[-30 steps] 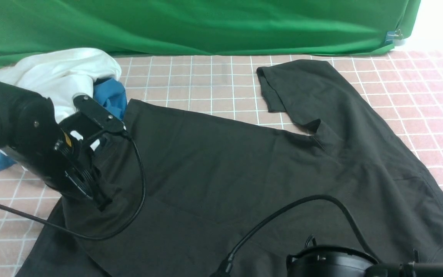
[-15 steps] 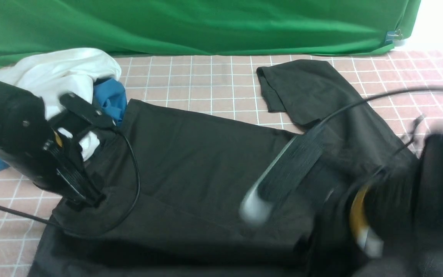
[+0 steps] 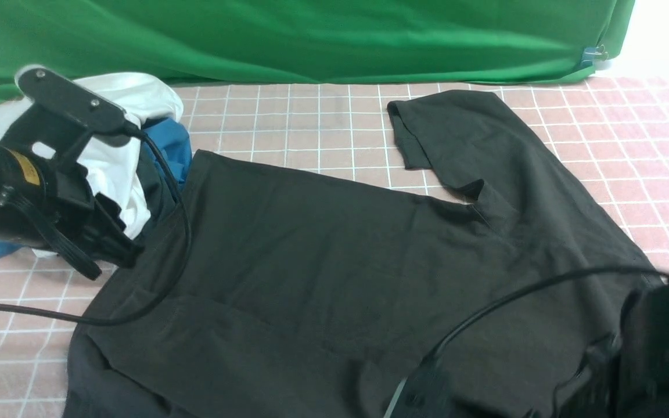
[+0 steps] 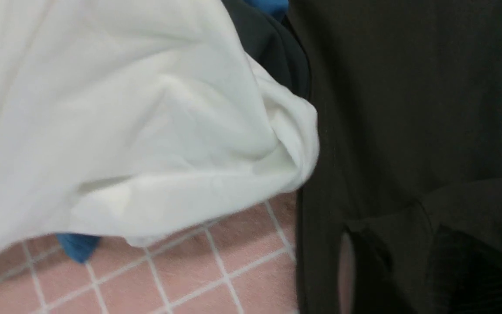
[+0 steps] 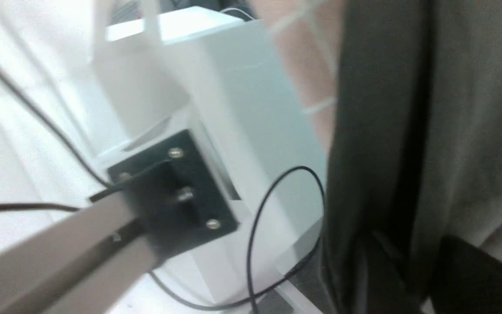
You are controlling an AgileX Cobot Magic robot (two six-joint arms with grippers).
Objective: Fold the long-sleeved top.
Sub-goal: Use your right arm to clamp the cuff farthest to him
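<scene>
The long-sleeved top [image 3: 334,244] lies spread across the pink checked table [image 3: 311,128], one sleeve [image 3: 433,128] reaching toward the back. My left gripper [image 3: 115,264] points down at the top's left edge, fingertips above the cloth. In the left wrist view the dark top [image 4: 408,109] runs under the left gripper [image 4: 412,279]. My right arm [image 3: 665,342] is a blur at the near right corner. In the right wrist view the top [image 5: 473,109] hangs over the table edge beside the right gripper [image 5: 408,283].
A white garment [image 3: 108,104] and a blue cloth [image 3: 166,145] are heaped behind the left arm, touching the top's left edge. A green backdrop [image 3: 311,35] closes the far side. Black cables trail over the top. A white frame [image 5: 242,109] stands below the table's near edge.
The left gripper rose higher above the cloth's left edge. The right arm rose a little at the near right corner. The top's near fold flattened.
</scene>
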